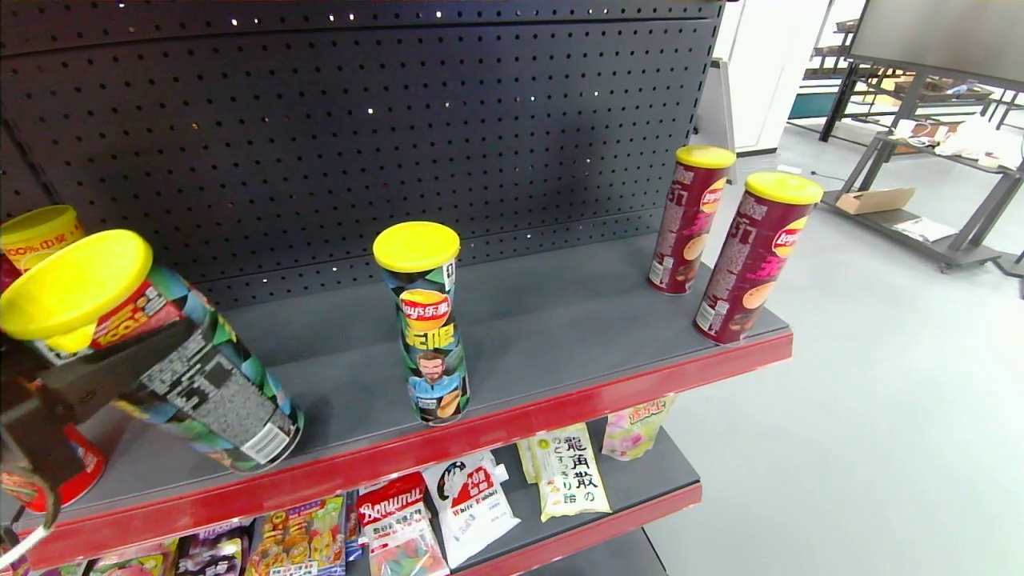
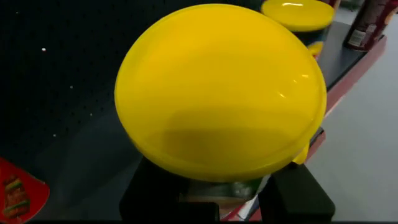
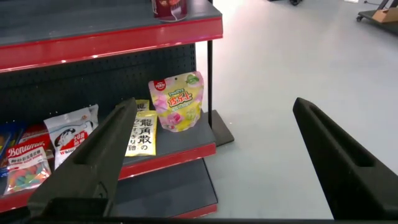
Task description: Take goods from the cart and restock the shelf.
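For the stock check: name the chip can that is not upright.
The green-patterned can held in the left pincer: it tilts, while its mid-shelf twin stands upright.

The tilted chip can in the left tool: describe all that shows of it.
The tilted chip can is a tall tube with a yellow lid, seemingly plastic, and a printed green, black and red wrap bearing a barcode panel. The left tool clamps it just below the lid. It leans lid-leftward, its base near the red front edge of the shelf; contact there is unclear.
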### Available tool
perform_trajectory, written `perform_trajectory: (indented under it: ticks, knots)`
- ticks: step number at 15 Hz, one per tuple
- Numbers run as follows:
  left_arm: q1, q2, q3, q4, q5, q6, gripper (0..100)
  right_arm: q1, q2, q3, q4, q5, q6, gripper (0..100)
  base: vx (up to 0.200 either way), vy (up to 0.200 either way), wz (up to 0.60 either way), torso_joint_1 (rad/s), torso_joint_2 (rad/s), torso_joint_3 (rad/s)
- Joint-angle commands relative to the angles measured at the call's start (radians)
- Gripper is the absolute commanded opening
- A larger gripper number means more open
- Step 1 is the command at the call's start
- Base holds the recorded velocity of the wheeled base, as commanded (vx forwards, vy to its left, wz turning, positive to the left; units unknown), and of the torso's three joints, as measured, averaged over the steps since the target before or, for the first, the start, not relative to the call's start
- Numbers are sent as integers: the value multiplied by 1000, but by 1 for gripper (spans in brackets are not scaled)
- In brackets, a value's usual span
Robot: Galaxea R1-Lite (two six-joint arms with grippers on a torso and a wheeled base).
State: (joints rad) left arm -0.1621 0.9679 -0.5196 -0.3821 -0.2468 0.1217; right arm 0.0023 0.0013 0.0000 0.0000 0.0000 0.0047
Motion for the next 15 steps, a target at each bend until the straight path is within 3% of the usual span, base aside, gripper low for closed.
perform_trajectory:
  ticks: [1,3,5,6,10,12,15]
  knots:
    - [3,233,-96,-89,44,-14,0,1,-1,0,0,0,0,100,0,0,0,0,0,0]
    - [0,393,-191,-155,84,-19,0,1,-1,0,0,0,0,100,0,0,0,0,0,0]
    - [1,428,-218,-167,101,-25,0,1,-1,0,0,0,0,100,0,0,0,0,0,0]
    - [-34,612,-392,-179,142,-63,0,1,-1,0,0,0,0,100,0,0,0,0,0,0]
    - [-66,838,-603,-202,167,-65,0,1,-1,0,0,0,0,100,0,0,0,0,0,0]
    - [-91,936,-688,-230,192,-65,0,1,-1,0,0,0,0,100,0,0,0,0,0,0]
    - [-129,1009,-741,-242,222,-73,0,1,-1,0,0,0,0,100,0,0,0,0,0,0]
